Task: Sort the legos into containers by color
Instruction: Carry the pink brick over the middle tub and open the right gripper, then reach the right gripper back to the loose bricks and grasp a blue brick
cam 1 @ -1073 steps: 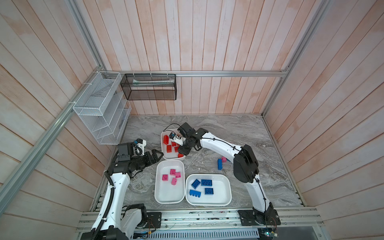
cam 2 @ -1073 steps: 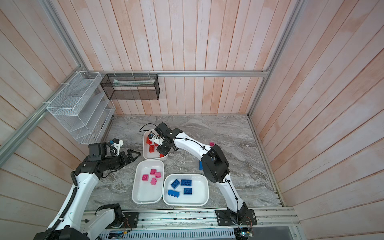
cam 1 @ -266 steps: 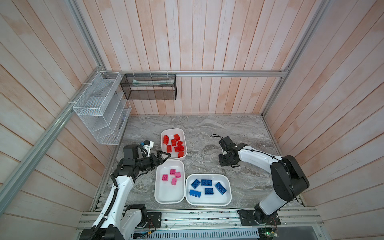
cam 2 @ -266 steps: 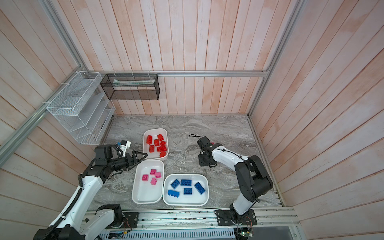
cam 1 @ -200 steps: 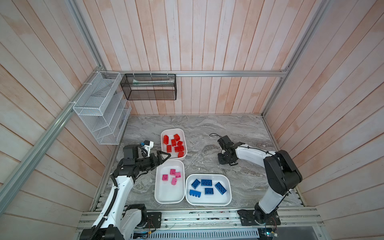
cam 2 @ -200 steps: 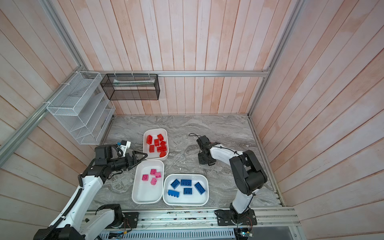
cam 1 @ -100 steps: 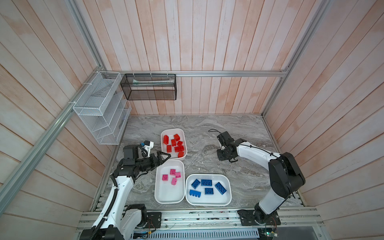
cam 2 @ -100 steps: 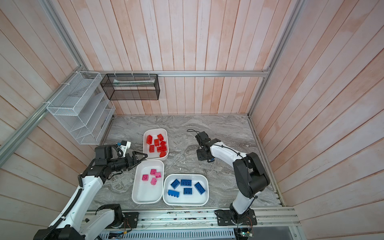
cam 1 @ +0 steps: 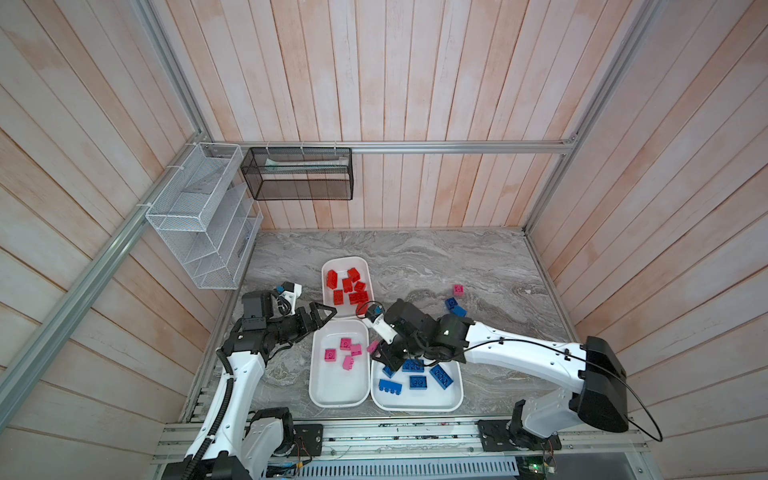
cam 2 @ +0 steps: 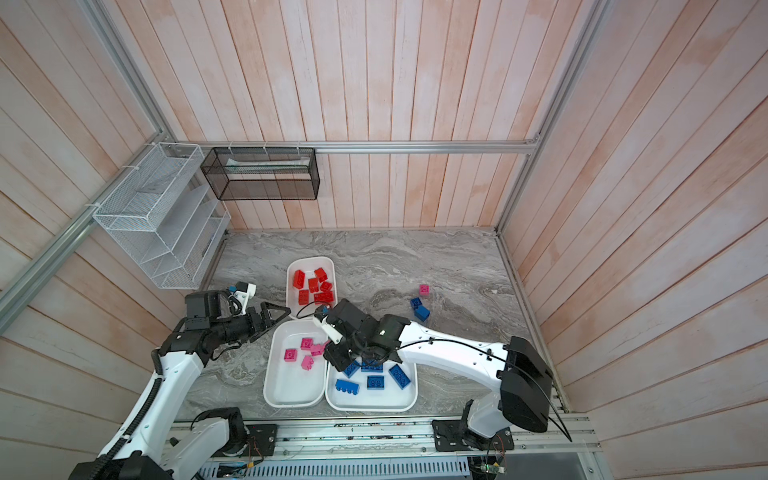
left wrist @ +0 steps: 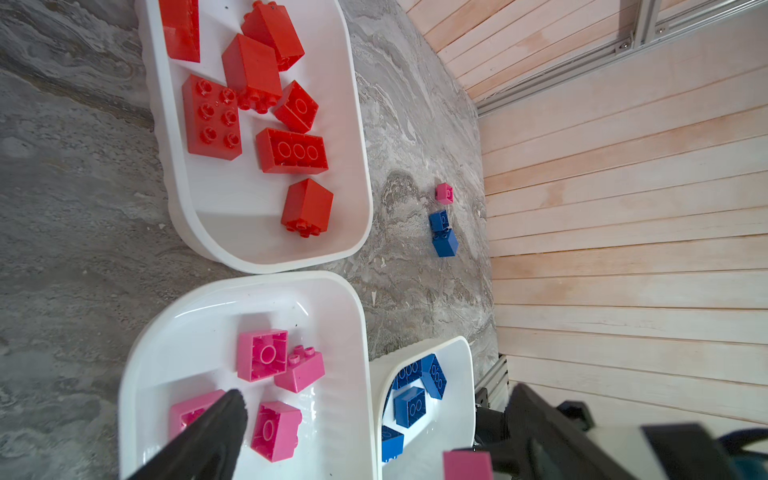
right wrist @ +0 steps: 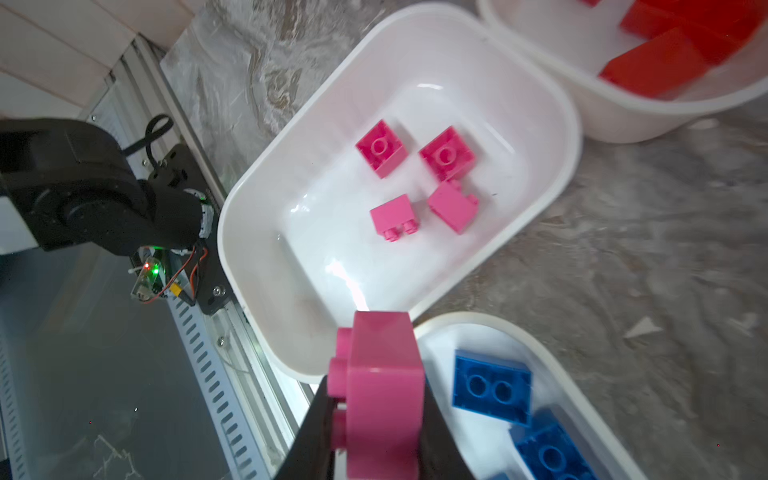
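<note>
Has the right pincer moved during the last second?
Yes. The right pincer, holding a pink lego, went from the bare table to between the pink tub and blue tub.

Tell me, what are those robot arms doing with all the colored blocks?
They are sorting legos by color into white tubs. The right tool is shut on a pink lego near the pink tub. The left tool waits open. One pink and two blue legos lie loose on the table.

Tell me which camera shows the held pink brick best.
The right wrist view: the pink brick fills the foreground, studs visible, clamped between the jaws. Both top views show a small pink speck; the left wrist view shows one cropped face.
</note>
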You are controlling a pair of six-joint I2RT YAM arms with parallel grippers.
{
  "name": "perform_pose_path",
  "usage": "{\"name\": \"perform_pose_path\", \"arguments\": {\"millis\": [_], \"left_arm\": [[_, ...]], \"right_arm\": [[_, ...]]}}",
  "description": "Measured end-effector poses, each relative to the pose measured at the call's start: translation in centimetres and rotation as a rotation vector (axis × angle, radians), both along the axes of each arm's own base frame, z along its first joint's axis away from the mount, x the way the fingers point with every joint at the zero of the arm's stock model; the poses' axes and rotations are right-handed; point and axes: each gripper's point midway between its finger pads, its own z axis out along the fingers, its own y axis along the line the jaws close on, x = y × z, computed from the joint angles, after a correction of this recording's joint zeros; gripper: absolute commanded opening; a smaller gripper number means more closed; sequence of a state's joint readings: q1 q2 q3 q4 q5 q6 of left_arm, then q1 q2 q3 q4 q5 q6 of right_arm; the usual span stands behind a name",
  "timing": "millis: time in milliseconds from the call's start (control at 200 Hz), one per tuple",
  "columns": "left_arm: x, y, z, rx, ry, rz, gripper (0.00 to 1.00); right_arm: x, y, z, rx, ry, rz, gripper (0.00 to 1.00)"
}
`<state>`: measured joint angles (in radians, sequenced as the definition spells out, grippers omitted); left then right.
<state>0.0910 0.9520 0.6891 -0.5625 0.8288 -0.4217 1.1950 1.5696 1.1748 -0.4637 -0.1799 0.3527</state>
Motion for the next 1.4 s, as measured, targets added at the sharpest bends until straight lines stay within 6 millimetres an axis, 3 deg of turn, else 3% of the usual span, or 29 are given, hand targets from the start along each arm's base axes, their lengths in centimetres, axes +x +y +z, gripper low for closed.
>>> {"name": "perform_pose_path", "arguments": {"millis": [115,270,490,760,890,975,1055,1175,1400], "left_arm": [[-0.2,0.0,0.2,0.001,-0.008,0.001,1.00],[-0.4,0.0,0.3,0.001,-0.003,0.000,1.00],[-0.5,0.1,0.1,0.008,-0.002,0.000,1.00],[-0.5,0.1,0.2,0.006,-0.002,0.000,1.00],[-0.5,0.0,0.2,0.001,-0.004,-0.004,1.00],[-0.5,-0.1,0.3,-0.004,-0.007,-0.008,1.00],[-0.6,-0.1,0.4,-0.010,-0.006,-0.010,1.00],[-0.6,-0.3,0.6,-0.024,-0.005,-0.016,1.00],[-0.6,-0.4,0.7,-0.034,-0.008,-0.015,1.00]], "right_arm": [[-1.5,1.7,-3.0,-0.075,0.029,0.053,0.18],[-0.9,2.8,-4.7,-0.124,0.016,0.057,0.23],[0.5,3.3,-4.9,-0.164,-0.047,0.049,0.48],[3.7,1.3,-2.8,-0.219,-0.143,-0.041,0.52],[7.3,-2.6,0.6,-0.190,-0.187,-0.167,0.55],[10.2,-7.0,2.7,-0.170,-0.210,-0.296,0.59],[12.6,-11.6,3.4,-0.179,-0.223,-0.418,0.63],[14.7,-17.7,2.4,-0.246,-0.231,-0.543,0.67],[16.9,-25.6,-1.9,-0.417,-0.193,-0.639,0.67]]}}
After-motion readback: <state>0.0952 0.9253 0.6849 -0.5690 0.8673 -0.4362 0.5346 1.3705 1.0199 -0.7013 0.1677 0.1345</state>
